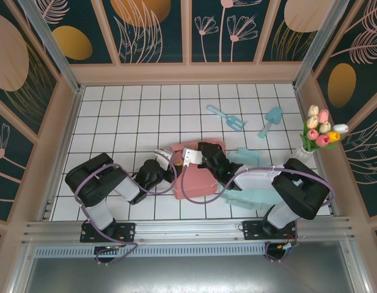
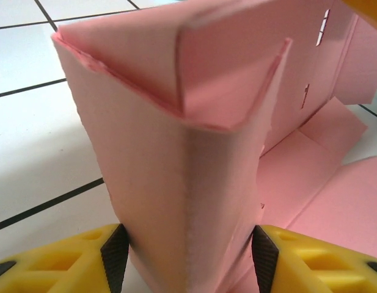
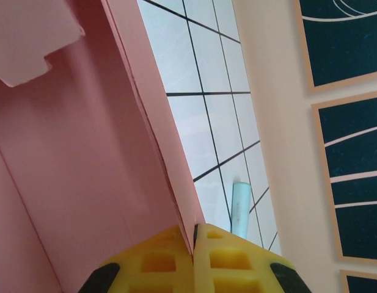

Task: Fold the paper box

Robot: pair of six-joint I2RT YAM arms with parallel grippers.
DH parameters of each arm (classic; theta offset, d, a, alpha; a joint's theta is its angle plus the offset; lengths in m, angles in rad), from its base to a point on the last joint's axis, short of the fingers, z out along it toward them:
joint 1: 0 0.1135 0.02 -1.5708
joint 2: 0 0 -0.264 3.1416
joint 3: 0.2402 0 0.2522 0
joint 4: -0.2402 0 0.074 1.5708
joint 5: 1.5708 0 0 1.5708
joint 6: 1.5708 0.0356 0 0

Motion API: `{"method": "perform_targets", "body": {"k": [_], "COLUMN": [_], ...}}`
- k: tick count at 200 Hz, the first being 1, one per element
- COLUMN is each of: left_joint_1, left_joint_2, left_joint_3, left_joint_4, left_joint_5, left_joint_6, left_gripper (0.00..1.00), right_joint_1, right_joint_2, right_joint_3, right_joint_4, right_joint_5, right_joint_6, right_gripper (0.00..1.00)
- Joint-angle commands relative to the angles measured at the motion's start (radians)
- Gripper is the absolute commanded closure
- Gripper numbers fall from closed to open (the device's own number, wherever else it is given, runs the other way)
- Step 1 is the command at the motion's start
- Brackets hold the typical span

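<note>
Folding stage: the paper box (image 1: 197, 180) lies part-formed in the middle of the tiled table (image 1: 115, 116), between the two wrists, with some walls raised and other flaps flat.
Left gripper (image 2: 188, 253): straddles a raised, folded corner at the box's left side. The black pads (image 2: 115, 250) flank both faces, but it is not clamped on that corner.
Right gripper (image 3: 193, 244): pinched tight on the thin edge of a pink wall.
Key relation: the corner's crease stands upright on the left gripper's midline, and the flat panels spread beyond it toward the right arm.
Held wall: its edge runs straight away from the right fingers.
Nearer arm: both are on the box, and the left straddles the corner being formed.
Next move, judged: squeeze the crease while the right steadies.
</note>
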Motion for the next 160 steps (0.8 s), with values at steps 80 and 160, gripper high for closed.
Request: {"method": "perform_targets", "body": {"k": [80,160], "left_joint_1": [-0.035,-0.035], "left_joint_2": [0.02,-0.158], "left_joint_3": [0.092,0.0], "left_joint_4": [-0.116,-0.134], "left_joint_5": [-0.272,-0.484], "left_joint_6": [-0.016,-0.042], "left_gripper": [0.48,0.49], "right_joint_1": [0.017,0.001], "right_joint_2": [0.038,0.037], "right_joint_3": [0.049,0.062], "right_joint_4": [-0.065,-0.082], "right_joint_5": [-0.047,-0.034], "right_joint_6": [0.093,0.126], "right_gripper": [1.0,1.0]}}
